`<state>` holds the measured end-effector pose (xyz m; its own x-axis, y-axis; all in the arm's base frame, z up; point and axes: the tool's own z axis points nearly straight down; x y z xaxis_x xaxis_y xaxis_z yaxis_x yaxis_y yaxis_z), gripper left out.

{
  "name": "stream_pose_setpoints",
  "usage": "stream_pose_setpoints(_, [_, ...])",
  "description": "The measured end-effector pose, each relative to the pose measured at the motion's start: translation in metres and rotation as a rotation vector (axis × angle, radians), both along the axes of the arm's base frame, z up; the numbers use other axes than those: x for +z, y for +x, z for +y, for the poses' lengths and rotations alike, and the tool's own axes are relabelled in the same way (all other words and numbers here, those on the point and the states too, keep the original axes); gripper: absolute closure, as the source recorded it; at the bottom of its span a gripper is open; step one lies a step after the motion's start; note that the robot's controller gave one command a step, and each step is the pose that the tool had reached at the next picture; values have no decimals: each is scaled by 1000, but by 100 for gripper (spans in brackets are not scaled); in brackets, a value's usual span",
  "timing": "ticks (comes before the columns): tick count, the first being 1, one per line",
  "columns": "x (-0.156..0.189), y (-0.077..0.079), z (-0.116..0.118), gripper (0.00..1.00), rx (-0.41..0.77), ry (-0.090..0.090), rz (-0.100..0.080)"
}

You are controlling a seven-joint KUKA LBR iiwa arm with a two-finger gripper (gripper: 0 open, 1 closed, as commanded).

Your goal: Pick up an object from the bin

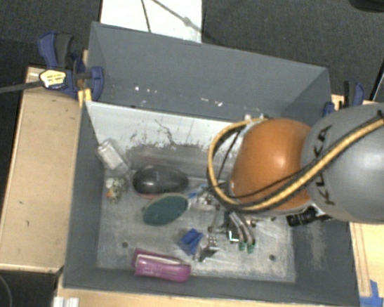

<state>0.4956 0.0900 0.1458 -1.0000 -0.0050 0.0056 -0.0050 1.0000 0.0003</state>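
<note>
A: Where is the gripper (218, 242)?

B: Low in the bin (201, 90), right of the middle of the floor, under the arm's orange cover (268, 163). Whether it is released or clenched I cannot tell; the wrist and cables hide too much.

A: What is nearest to it?

B: A small blue piece (190, 240), angular, lying just beside the gripper on its left. Nothing shows as held.

A: How would that piece handle?

B: I'd judge it light and stiff, probably hard plastic. It is small enough to skid or tip away on the metal floor if it is nudged off-centre. The best hold is across its narrow width, squarely from above.

A: And farther out?

B: Up and to the left lies a dark green oval (165, 209), which looks soft or rubbery. Just beyond that is a dark grey rounded thing (160, 180), smooth and likely slippery. A pink cylinder (162, 267) lies on its side by the near wall and would probably roll. A clear little thing (111, 155) rests well apart by the left wall.
</note>
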Motion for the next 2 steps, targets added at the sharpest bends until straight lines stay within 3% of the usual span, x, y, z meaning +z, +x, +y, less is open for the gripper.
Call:
stream_pose_setpoints(1, [-72, 94, 24, 0, 318, -1, -7])
stream_pose_setpoints(2, [-44, 93, 41, 0, 593, 1, -12])
